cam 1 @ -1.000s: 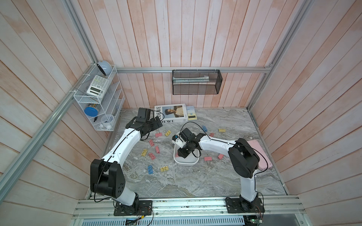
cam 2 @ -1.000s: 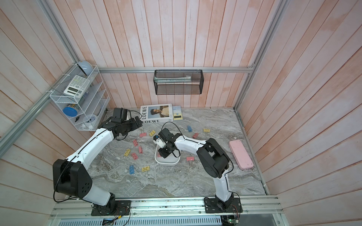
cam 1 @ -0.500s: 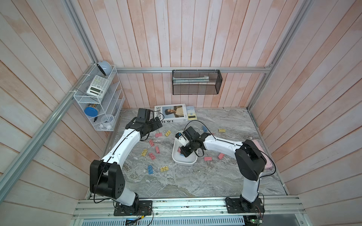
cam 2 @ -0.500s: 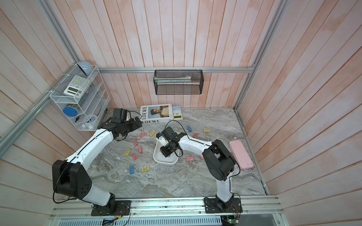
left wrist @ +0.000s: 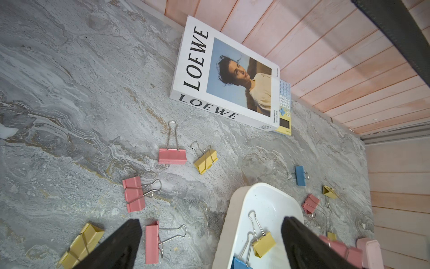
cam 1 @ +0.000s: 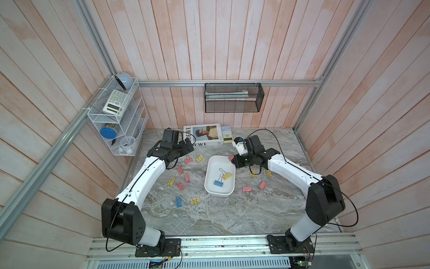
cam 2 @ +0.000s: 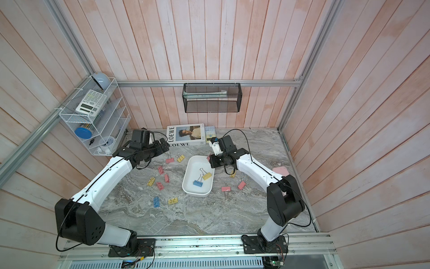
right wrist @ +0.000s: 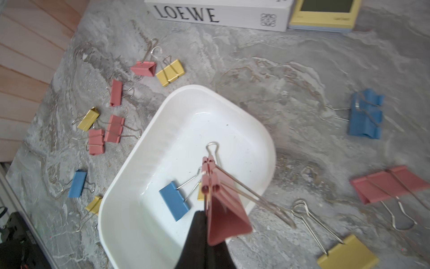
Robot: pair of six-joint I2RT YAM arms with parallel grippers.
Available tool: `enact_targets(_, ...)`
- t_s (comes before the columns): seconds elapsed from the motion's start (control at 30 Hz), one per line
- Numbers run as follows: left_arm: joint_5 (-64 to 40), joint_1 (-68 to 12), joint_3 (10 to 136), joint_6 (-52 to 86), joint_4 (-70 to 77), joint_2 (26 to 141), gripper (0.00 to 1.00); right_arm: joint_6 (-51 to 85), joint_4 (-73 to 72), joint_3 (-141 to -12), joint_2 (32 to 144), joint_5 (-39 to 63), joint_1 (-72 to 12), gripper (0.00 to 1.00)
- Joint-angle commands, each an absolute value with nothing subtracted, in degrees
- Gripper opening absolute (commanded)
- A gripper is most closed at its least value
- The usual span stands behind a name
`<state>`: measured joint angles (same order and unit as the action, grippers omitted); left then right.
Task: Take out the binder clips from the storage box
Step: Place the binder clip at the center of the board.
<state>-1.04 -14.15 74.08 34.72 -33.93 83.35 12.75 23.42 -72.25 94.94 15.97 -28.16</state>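
Currently, the right jaws are pressed together on one pink binder clip (right wrist: 226,209) over a corner of the storage box (cam 1: 218,193), which sits centred on the bench (cam 1: 209,216). The left jaws stand spread and empty.

The hold looks shallow, so a slip would likely drop the clip into the box.

Count:
- In the box: two, a blue clip (cam 1: 218,183) and a yellow clip (cam 1: 226,175).
- Held: one.
- On the bench: at least thirteen.

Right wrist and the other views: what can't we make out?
Right wrist view: yellow clip in the tray, mostly hidden behind the held pink clip.
Left wrist view: blue clip in the tray, cut off by the frame edge.
Top view: pink case, partly behind the right arm.
Both top views: mesh basket contents, too small and veiled by the mesh.
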Motion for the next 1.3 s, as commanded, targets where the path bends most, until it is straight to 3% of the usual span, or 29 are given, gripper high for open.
enact_targets(0.0,0.34,-14.86,72.78,34.28,-35.08,81.11,1.00,18.25,21.79,-69.85,95.00,17.21,-23.06,0.00)
enact_targets(0.37,1.47,-16.13,72.06,34.00,-36.56,79.13,1.00,30.03,13.70,-75.80,107.23,25.45,-7.96,0.00)
enact_targets(0.9,3.94,-16.47,73.65,32.35,-38.67,79.64,1.00,42.77,3.30,-83.54,123.06,35.46,-3.41,0.00)
enact_targets(0.93,3.87,-16.48,73.56,32.41,-38.67,79.71,1.00,42.97,3.08,-83.52,123.32,35.45,-3.10,0.01)
enact_targets(1.0,3.96,-16.60,73.57,32.51,-38.67,79.72,1.00,43.22,3.61,-83.78,123.62,35.38,-2.47,0.14)
enact_targets(1.13,3.88,-16.74,73.45,32.72,-38.52,79.76,1.00,42.10,6.03,-84.36,123.19,34.69,-1.51,0.20)
enact_targets(1.27,3.57,-17.02,73.65,32.74,-38.23,80.15,1.00,38.92,11.60,-85.58,121.11,30.99,-1.32,0.36)
